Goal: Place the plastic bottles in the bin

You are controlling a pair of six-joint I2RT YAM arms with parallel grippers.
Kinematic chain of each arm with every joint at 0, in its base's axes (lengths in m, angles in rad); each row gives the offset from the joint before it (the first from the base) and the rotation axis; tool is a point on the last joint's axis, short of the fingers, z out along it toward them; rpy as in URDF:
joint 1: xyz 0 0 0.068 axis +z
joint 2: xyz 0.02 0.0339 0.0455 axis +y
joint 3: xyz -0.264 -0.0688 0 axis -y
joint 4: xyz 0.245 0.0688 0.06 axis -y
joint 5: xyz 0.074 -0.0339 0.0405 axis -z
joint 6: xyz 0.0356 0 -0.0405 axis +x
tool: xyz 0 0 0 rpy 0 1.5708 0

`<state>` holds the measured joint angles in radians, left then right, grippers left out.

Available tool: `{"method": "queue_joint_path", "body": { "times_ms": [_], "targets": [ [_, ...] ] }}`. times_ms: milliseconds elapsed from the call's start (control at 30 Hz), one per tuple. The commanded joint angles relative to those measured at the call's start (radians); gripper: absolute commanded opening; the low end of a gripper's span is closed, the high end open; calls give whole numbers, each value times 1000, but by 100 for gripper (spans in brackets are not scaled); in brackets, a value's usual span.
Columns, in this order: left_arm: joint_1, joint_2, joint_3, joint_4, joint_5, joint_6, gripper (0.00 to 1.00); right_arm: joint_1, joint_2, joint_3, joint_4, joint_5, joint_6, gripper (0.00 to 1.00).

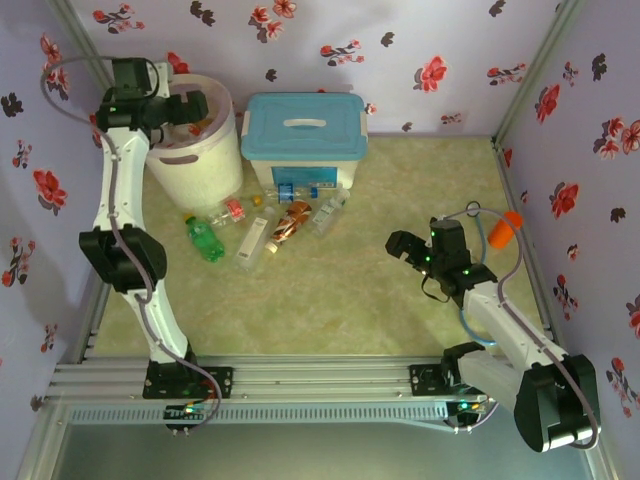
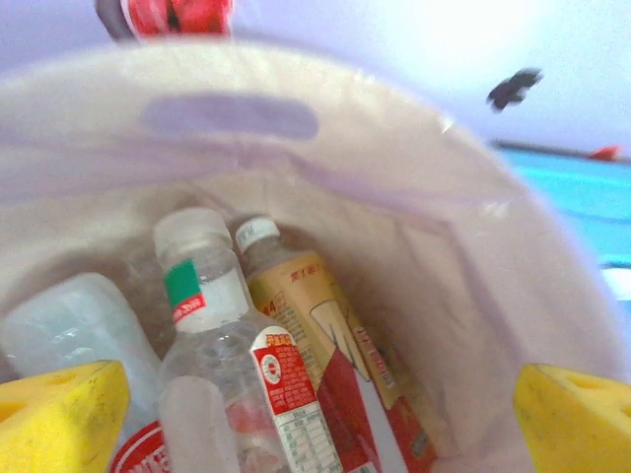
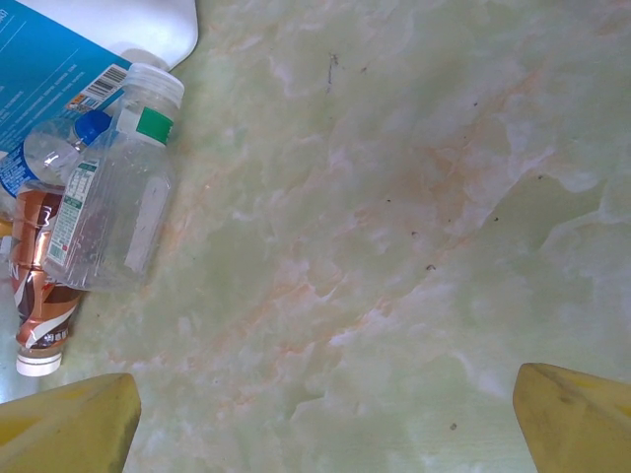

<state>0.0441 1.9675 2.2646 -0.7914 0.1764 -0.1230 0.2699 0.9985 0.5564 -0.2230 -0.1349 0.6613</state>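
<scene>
**Top external:** The left gripper (image 1: pixel 188 106) hangs over the bin (image 1: pixel 205 170) at the far-left corner of the table (image 1: pixel 350 300). Loose plastic bottles (image 1: pixel 265 228) lie before the blue-lidded box (image 1: pixel 305 130). The right gripper (image 1: pixel 405 247), jaws released, faces them from the right.

**Left wrist:** The pads (image 2: pixel 59 419) are spread and empty above bottles already in the bin.

**Right wrist:** The clear bottle (image 3: pixel 123 187) lies far-left of the spread jaws, with its long axis running toward the box, cap first.

Top external: high behind the arm bases, looking down over the whole counter (image 1: pixel 400 300), far off.
Left wrist: close, aimed down into the bin (image 2: pixel 444 266).
Right wrist: low over the counter, facing the bottles (image 3: pixel 123 187).
Shared: top external also takes in that bin and those bottles.
</scene>
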Motion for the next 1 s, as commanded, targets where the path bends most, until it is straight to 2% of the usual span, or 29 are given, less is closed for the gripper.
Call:
{"method": "queue_joint_path", "body": {
  "times_ms": [0,100,167,233,333,467,600,767,867,967],
  "targets": [
    [-2,-95,60,-37,-19,23,100,-5,-3,1,-9,2,-18,98],
    [-2,-149,54,-67,-30,18,100,-6,0,2,-6,-1,-19,98],
    [-3,-220,-16,-76,-42,4,100,-5,-3,2,-6,0,-20,98],
    [-2,-360,-207,-10,-63,-32,100,-6,-7,-2,-4,4,-19,98],
    [-2,-616,-560,173,-99,-111,100,-6,-7,-6,-5,8,-28,98],
    [-1,-869,-844,238,-127,-211,100,-7,8,3,-9,16,-43,98],
    [-2,-1045,-1081,265,-83,-328,100,-6,43,11,28,-7,-38,98],
    [-2,-1115,-1330,339,15,-461,100,-7,82,11,69,-29,-29,97],
    [0,-1086,-1446,434,70,-526,100,-7,93,10,80,-38,-25,97],
    [2,-1033,-1541,531,79,-575,100,-7,78,-1,77,-37,-23,98]
  ]
}}
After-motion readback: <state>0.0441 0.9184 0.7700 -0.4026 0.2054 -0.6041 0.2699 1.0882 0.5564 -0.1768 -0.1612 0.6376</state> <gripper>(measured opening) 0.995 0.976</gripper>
